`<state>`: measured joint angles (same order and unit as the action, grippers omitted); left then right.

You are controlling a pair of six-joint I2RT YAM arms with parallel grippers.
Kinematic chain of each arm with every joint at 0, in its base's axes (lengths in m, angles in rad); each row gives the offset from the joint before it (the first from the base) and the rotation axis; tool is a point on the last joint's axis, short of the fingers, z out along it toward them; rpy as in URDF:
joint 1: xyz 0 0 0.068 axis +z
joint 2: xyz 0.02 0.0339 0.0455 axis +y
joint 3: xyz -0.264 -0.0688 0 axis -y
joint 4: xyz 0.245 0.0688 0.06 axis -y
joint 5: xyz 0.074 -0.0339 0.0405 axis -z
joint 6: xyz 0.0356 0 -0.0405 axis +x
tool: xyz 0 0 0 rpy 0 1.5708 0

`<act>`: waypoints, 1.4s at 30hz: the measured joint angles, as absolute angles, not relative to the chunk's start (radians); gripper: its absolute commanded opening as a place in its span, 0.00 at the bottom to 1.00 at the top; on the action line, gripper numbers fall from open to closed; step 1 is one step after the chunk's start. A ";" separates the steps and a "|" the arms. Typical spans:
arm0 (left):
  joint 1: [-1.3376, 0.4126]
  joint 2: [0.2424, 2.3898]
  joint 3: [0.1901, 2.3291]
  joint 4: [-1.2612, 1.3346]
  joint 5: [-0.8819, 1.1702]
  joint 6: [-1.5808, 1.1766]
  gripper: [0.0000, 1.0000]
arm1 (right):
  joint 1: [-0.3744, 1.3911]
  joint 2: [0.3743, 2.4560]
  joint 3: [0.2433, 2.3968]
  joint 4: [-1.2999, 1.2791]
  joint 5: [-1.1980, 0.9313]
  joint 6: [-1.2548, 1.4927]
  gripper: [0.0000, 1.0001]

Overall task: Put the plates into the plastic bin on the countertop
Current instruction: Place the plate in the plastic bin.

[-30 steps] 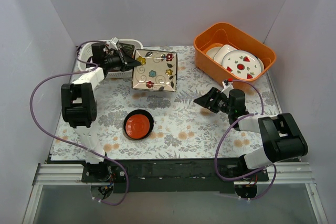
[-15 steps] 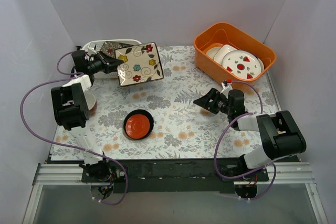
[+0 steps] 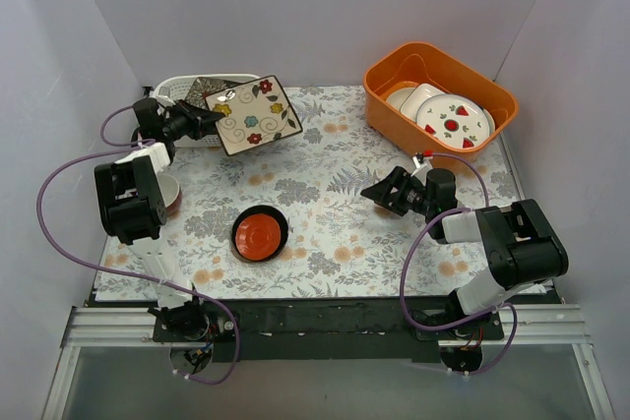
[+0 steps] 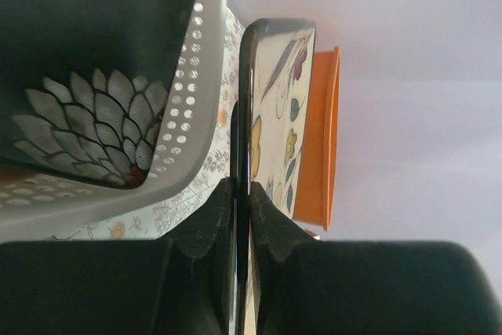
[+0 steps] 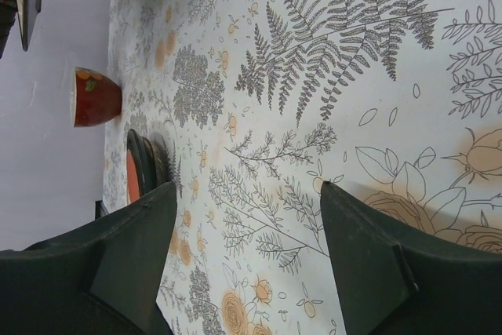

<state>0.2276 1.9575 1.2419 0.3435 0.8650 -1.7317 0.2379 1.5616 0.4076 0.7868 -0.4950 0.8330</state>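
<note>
Holding: left jaws clenched on cream plate [image 3: 251, 115] rim, just beside bin [image 3: 173, 87].
Right jaws: released.
Top view, not left wrist: red dish [image 3: 260, 234].

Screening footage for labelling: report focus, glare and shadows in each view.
Top external: even light, sharp, no glare, only faint shadows. Left wrist: the left gripper is dark and soft, while the edge of the cream flowered plate and the holes of the plastic bin are clear. Right wrist: the countertop ferns are crisp, the right gripper dark and slightly soft.
</note>
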 measured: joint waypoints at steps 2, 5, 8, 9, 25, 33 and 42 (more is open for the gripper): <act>0.228 1.958 1.243 0.334 0.828 -1.740 0.00 | 0.238 1.562 0.408 0.790 -0.498 0.835 0.80; 0.231 1.958 1.260 0.306 0.777 -1.755 0.00 | 0.238 1.562 0.408 0.790 -0.501 0.835 0.81; 0.233 1.958 1.277 0.305 0.733 -1.776 0.00 | 0.238 1.562 0.408 0.790 -0.501 0.835 0.80; 0.234 1.958 1.280 0.308 0.719 -1.780 0.00 | 0.238 1.561 0.408 0.790 -0.501 0.835 0.80; 0.309 1.935 1.222 0.365 0.542 -1.823 0.00 | 0.236 1.561 0.412 0.783 -0.500 0.833 0.79; 0.394 1.940 1.199 0.421 0.524 -1.876 0.00 | 0.236 1.563 0.422 0.781 -0.499 0.833 0.78; 0.424 1.996 1.214 0.464 0.553 -1.920 0.00 | 0.236 1.565 0.423 0.781 -0.496 0.831 0.77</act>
